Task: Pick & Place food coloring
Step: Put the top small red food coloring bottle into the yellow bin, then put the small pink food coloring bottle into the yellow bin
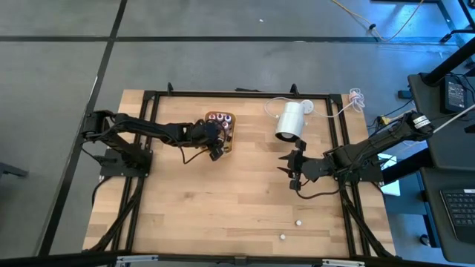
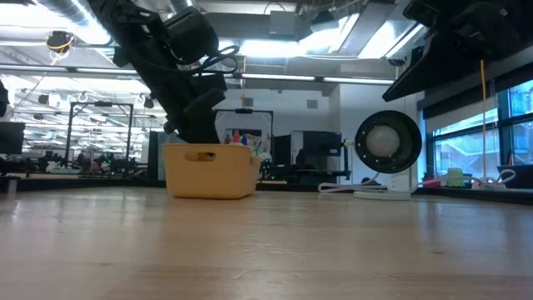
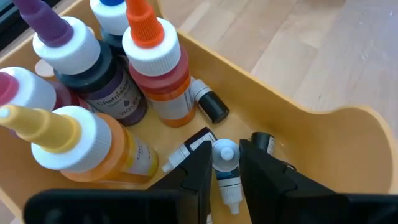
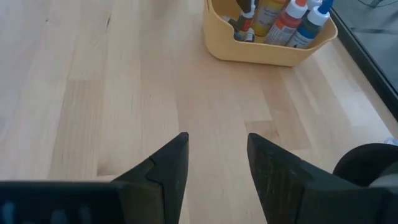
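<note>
The left gripper (image 3: 224,171) is down inside the yellow tray (image 3: 323,134), its jaws set narrowly either side of a tiny bottle (image 3: 226,168) with a white cap and blue label. The fingers (image 3: 196,168) stand just beside the bottle's body; whether they touch or grip it cannot be told. The bottle is tilted, cap toward the tray's inside, near the tray wall.

Around it in the tray lie more tiny bottles: a dark one (image 3: 210,104) on its side with a white cap, another (image 3: 186,149) under the left finger, a third (image 3: 263,142) beyond the right finger. Larger bottles stand upright beside them: an orange-tipped red one (image 3: 158,68), a purple-tipped dark one (image 3: 93,71), a yellow-tipped orange one (image 3: 87,140) and a blue-capped one (image 3: 112,15).

In the high view the left arm (image 1: 148,131) reaches across from the table's left edge to the tray (image 1: 230,133), wrist bent down over it. Two more tiny bottles (image 1: 298,222) (image 1: 283,236) show as white dots on the table (image 1: 223,200) near its front edge, well apart from both grippers.

The right gripper (image 4: 214,162) hovers over bare wood with its jaws partly apart and nothing between them, near a white cylinder (image 1: 290,121).
</note>
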